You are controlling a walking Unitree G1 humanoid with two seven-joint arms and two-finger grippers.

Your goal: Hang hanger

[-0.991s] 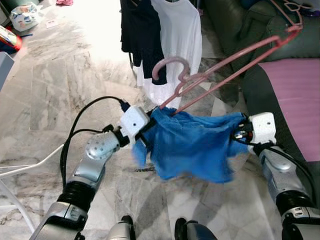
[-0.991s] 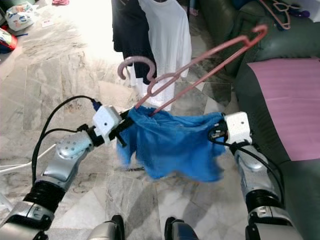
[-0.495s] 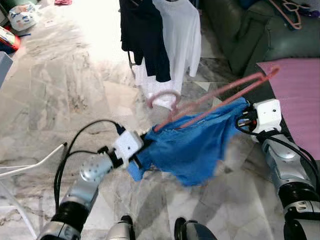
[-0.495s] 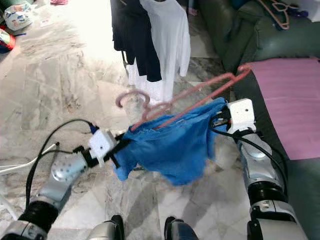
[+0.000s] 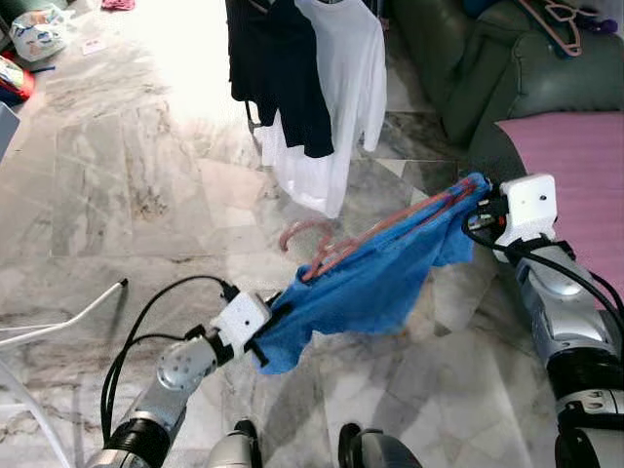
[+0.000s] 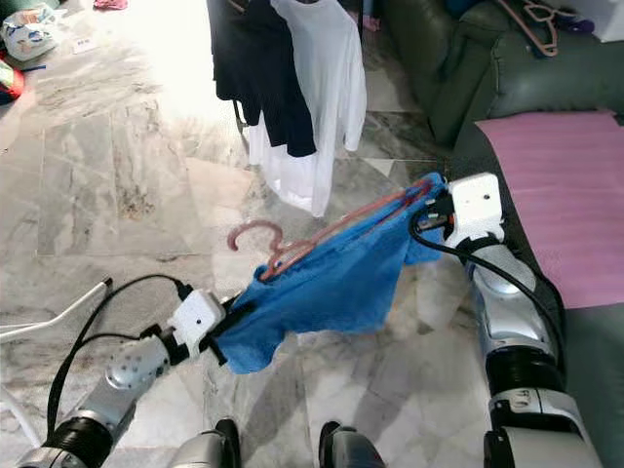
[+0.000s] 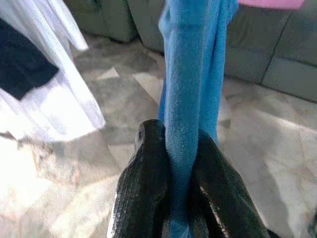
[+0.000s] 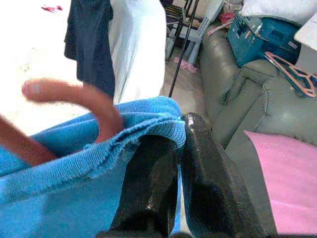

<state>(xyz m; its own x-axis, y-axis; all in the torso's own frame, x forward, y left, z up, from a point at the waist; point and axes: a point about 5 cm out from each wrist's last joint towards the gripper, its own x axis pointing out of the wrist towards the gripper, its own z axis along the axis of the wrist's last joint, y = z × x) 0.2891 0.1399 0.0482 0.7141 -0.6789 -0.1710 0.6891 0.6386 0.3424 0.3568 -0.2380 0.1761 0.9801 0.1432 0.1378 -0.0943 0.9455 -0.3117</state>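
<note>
A blue garment hangs stretched between my two arms above the marble floor. A pink hanger lies along its upper edge, with its hook free on the left side. My left gripper is low and shut on the garment's lower left end; in the left wrist view the blue cloth runs between the black fingers. Higher up near the sofa, my right gripper is shut on the garment's upper right corner, with the blue hem over its fingers and the pink hanger beside them.
A clothes rack holds a dark shirt and a white shirt straight ahead. A dark green sofa with a pink cover stands on the right, with more pink hangers on it. A white frame leg lies on the floor at left.
The hanger has dropped from a steep upward tilt to a lower slant. My left gripper has moved down and toward me; my right gripper has risen slightly toward the sofa.
</note>
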